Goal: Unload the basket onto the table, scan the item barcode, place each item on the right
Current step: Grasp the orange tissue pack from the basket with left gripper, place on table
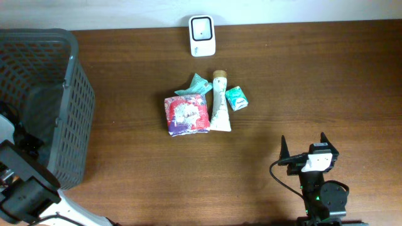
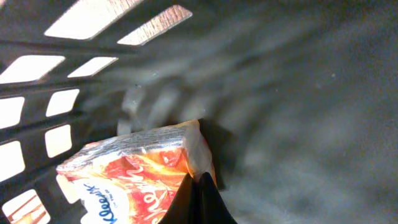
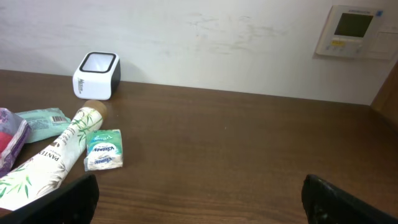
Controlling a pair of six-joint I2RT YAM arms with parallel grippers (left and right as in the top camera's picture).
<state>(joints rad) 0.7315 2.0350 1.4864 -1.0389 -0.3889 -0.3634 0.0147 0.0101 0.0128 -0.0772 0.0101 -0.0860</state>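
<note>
In the left wrist view, an orange and red Kleenex tissue pack (image 2: 134, 168) lies on the dark floor of the grey basket (image 2: 298, 93). My left gripper (image 2: 202, 186) is shut, its black fingertips pinching the pack's right corner seam. The white barcode scanner (image 1: 202, 36) stands at the table's far edge, also seen as a white scanner (image 3: 96, 75) in the right wrist view. My right gripper (image 1: 303, 145) hovers open over bare table at the front right, nothing between its fingers (image 3: 74, 199).
The grey mesh basket (image 1: 69, 107) fills the left side, with the left arm (image 1: 25, 188) reaching in. Mid-table lie a pink and red pack (image 1: 186, 114), a white tube (image 1: 219, 103), a green Kleenex pack (image 1: 237, 98) and a teal packet (image 1: 196, 84).
</note>
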